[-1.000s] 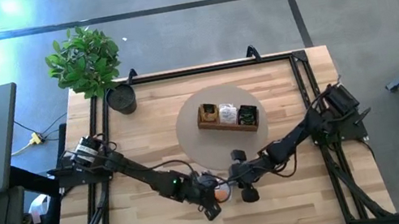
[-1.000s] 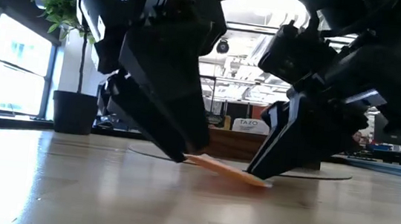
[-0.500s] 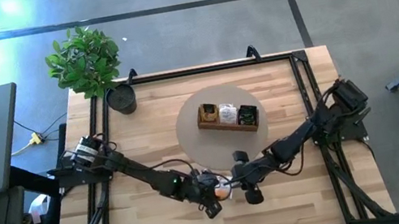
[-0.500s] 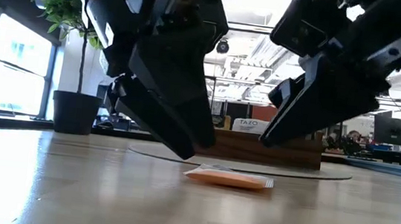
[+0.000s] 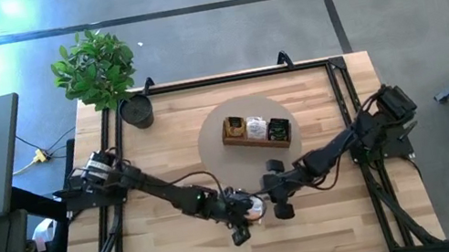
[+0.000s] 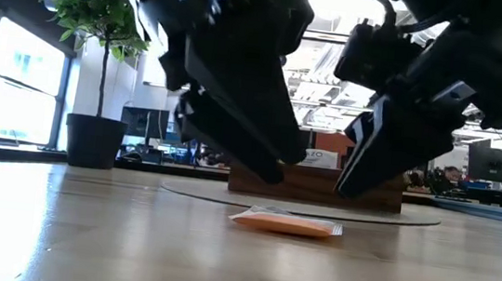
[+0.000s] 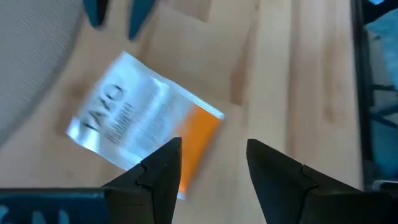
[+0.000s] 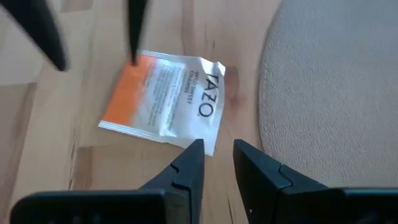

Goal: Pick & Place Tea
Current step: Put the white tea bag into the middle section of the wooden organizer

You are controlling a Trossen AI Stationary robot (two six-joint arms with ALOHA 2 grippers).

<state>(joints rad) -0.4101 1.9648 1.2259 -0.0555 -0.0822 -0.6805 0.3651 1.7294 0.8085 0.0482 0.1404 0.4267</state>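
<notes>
One white-and-orange tea packet (image 6: 284,224) lies flat on the wooden table, just in front of the round grey mat (image 5: 223,168). It shows label-up in both wrist views (image 7: 146,130) (image 8: 165,99). My left gripper (image 7: 211,155) hovers open above the packet's left end, clear of it. My right gripper (image 8: 217,152) hangs above its right end. Its fingers stand a narrow gap apart with nothing between them. In the high view the two grippers (image 5: 245,213) (image 5: 267,197) face each other over the packet (image 5: 255,204).
A long wooden tray (image 5: 256,132) holding more packets stands on the grey mat, behind the packet. A plant (image 5: 99,69) in a black pot (image 5: 137,111) sits at the far left corner. Bare wood lies toward the near edge.
The packet stood slanted a second ago, its left end raised at my left gripper's fingertip and its right end on the table by my right gripper. It has dropped flat. My right gripper has risen clear of it. My left gripper has rolled.
</notes>
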